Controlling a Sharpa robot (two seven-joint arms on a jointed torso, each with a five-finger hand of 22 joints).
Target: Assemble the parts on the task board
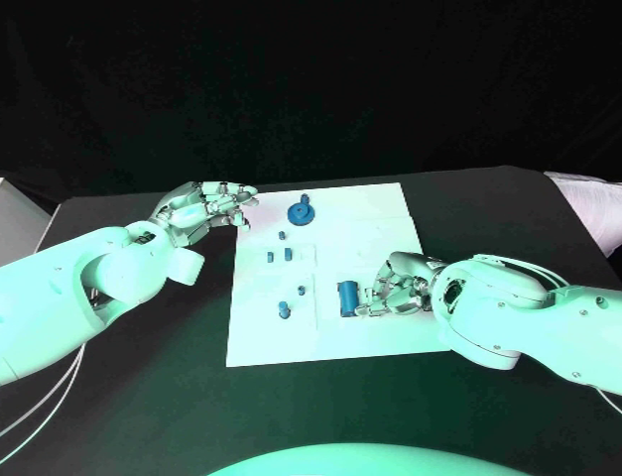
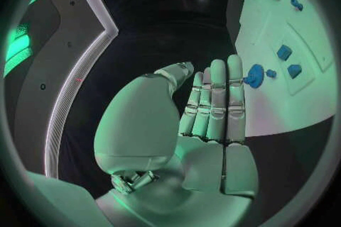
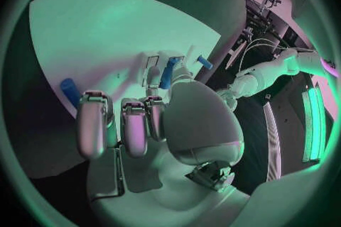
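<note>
Task board (image 1: 382, 213), white, at centre of black worktop (image 1: 511, 208); blue parts (image 1: 300, 213) on it. Left hand (image 1: 203, 211) fingers released at board's far-left corner; right hand (image 1: 397, 286) grip unclear beside blue cylinder (image 1: 348, 297).

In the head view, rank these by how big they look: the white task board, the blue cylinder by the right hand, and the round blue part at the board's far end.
1. task board
2. blue cylinder
3. round blue part; these two look close in size, so their order is unsure.

Small blue parts (image 1: 348, 297) scattered upon white task board (image 1: 375, 213)
</note>
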